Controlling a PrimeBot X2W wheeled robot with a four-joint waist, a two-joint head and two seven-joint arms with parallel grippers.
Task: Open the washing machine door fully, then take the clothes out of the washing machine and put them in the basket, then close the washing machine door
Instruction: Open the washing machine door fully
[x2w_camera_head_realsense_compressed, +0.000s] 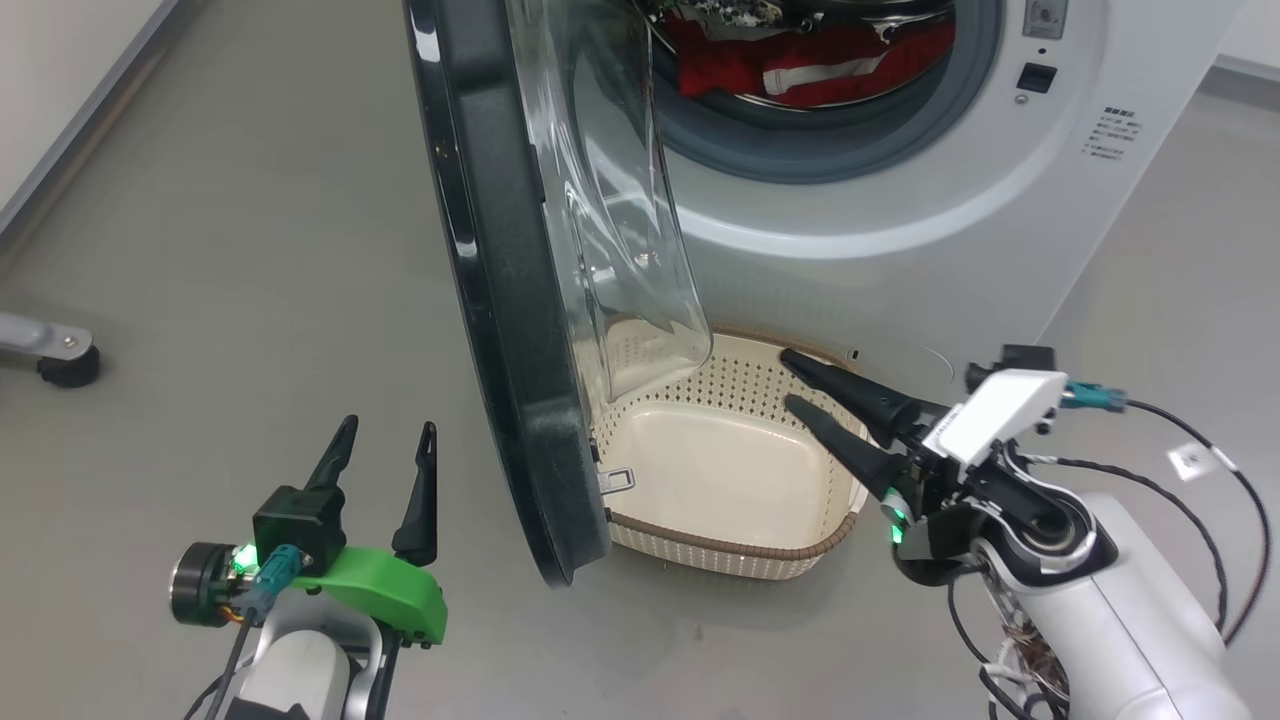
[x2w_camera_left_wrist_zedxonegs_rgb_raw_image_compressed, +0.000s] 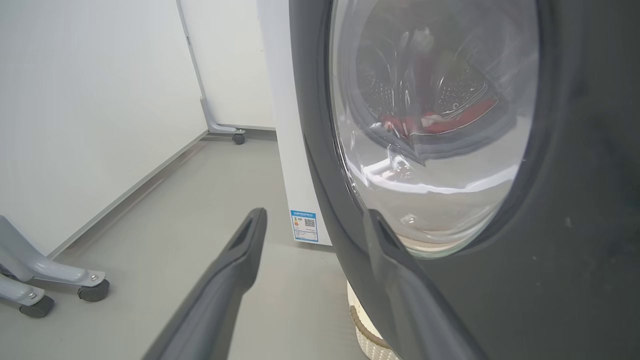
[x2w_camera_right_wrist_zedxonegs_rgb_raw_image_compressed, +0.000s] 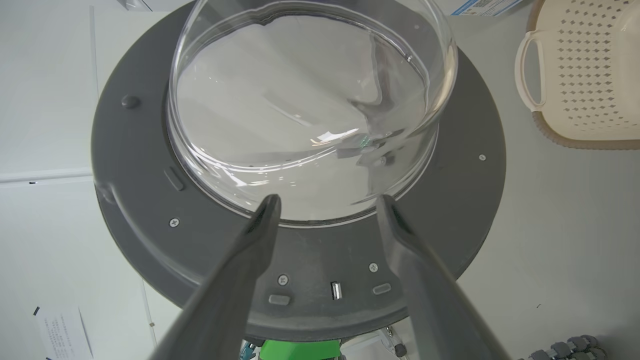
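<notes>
Left gripper (x2w_camera_head_realsense_compressed: 390, 425): nearest the head camera at lower left, fingers spread wide with nothing between them, pointing up the view over bare floor (x2w_camera_head_realsense_compressed: 250, 250), just left of the door's outer face.
Left wrist view: gripper (x2w_camera_left_wrist_zedxonegs_rgb_raw_image_compressed: 315, 214) points at the door's edge; one finger shows against the floor, the other against the dark ring.
Right gripper (x2w_camera_head_realsense_compressed: 788, 378): open and empty, fingers pointing toward the door's inner side, hanging above the basket's right part.
Right wrist view: gripper (x2w_camera_right_wrist_zedxonegs_rgb_raw_image_compressed: 328, 200) looks straight at the door's inner face, tips near the lower rim of the glass.
Door (x2w_camera_head_realsense_compressed: 500, 250): swung out from the washer, seen edge-on from the head; it runs from the washer toward the robot, latch (x2w_camera_head_realsense_compressed: 617, 480) at the near end.
Glass bowl (x2w_camera_head_realsense_compressed: 610, 200): bulges to the robot's right, overhanging the basket's left part.
Washer (x2w_camera_head_realsense_compressed: 900, 220): at the top of the head view, mouth open toward the robot.
Clothes (x2w_camera_head_realsense_compressed: 810, 60): red with a white band, lying low in the drum just behind the grey gasket (x2w_camera_head_realsense_compressed: 800, 160).
Basket (x2w_camera_head_realsense_compressed: 720, 548): on the floor against the washer's front, below its mouth, left end hidden behind the door; its cream bottom shows bare.
Caster (x2w_camera_head_realsense_compressed: 68, 365): on the floor at far left, well apart.
</notes>
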